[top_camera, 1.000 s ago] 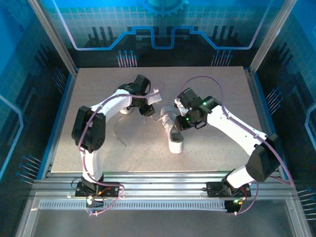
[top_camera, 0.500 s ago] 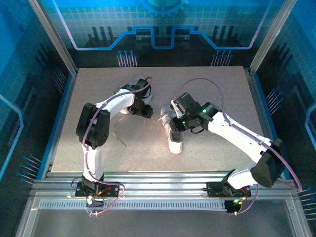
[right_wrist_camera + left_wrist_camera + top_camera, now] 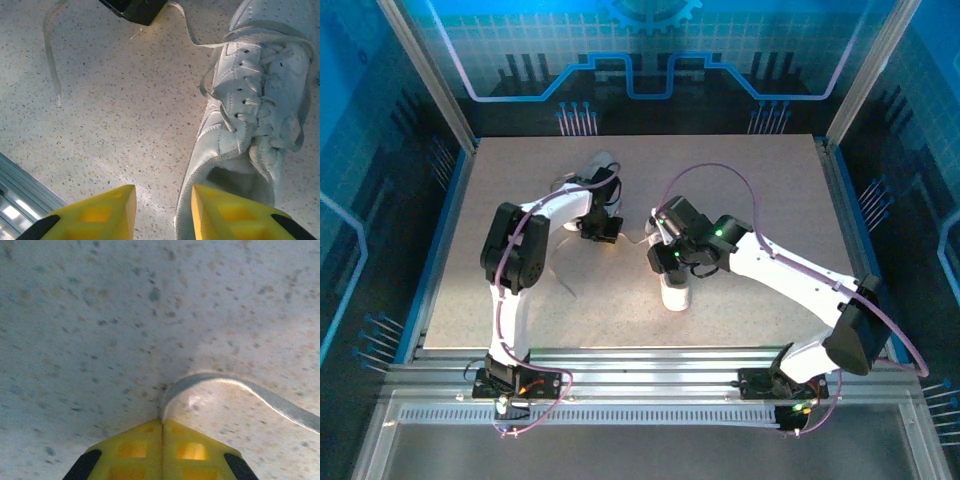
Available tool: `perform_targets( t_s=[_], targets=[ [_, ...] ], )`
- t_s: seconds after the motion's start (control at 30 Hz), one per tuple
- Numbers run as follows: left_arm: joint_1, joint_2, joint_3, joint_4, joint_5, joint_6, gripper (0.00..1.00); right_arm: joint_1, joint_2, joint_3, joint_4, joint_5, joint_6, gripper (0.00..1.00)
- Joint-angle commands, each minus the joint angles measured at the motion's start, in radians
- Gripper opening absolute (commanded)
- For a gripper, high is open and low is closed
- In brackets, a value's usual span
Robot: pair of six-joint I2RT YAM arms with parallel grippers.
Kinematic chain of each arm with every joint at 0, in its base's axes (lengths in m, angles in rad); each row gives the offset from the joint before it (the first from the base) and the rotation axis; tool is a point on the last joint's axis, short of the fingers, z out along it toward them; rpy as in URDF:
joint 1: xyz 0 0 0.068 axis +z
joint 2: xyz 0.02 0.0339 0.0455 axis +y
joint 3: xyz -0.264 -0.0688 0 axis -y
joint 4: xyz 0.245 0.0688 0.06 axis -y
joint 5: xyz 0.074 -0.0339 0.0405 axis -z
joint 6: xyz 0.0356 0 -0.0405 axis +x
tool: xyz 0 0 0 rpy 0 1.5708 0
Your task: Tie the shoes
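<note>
One white sneaker [image 3: 675, 293] lies mid-table; in the right wrist view it [image 3: 260, 95] is on the right, its collar near my fingers. My right gripper [image 3: 660, 258] [image 3: 162, 202] is open, one finger over the table, the other at the shoe's collar edge. A pale lace [image 3: 192, 37] runs from that shoe to my left gripper [image 3: 599, 230] [image 3: 135, 7]. In the left wrist view my left gripper [image 3: 162, 421] is shut on this lace [image 3: 240, 386], low over the table. The second sneaker [image 3: 598, 165] sits behind the left arm, partly hidden.
Another loose lace [image 3: 50, 55] [image 3: 560, 275] curves across the speckled table [image 3: 760, 180] left of the shoe. A metal rail [image 3: 12, 200] runs along the near edge. Frame posts and blue walls enclose the table's sides and back.
My right gripper has moved left over the mid-table shoe. My left gripper has slid slightly left and toward the near edge, and has now shut on the lace.
</note>
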Motion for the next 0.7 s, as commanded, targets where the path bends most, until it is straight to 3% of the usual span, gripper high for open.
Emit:
perform_targets(
  t_s=[0.0,0.33,0.67],
  targets=[
    [-0.009,-0.099,-0.049,0.0,0.124,-0.095,0.0,0.015,-0.013,-0.049,0.105,0.0,0.058,0.33],
    [-0.013,-0.335,-0.096,0.015,0.376,-0.354,0.0,0.029,-0.011,-0.171,0.361,-0.055,0.119,0.4],
    [-0.024,-0.46,-0.189,0.138,0.452,-0.489,0.0,0.034,0.051,-0.145,0.5,-0.076,0.208,0.45]
  ],
)
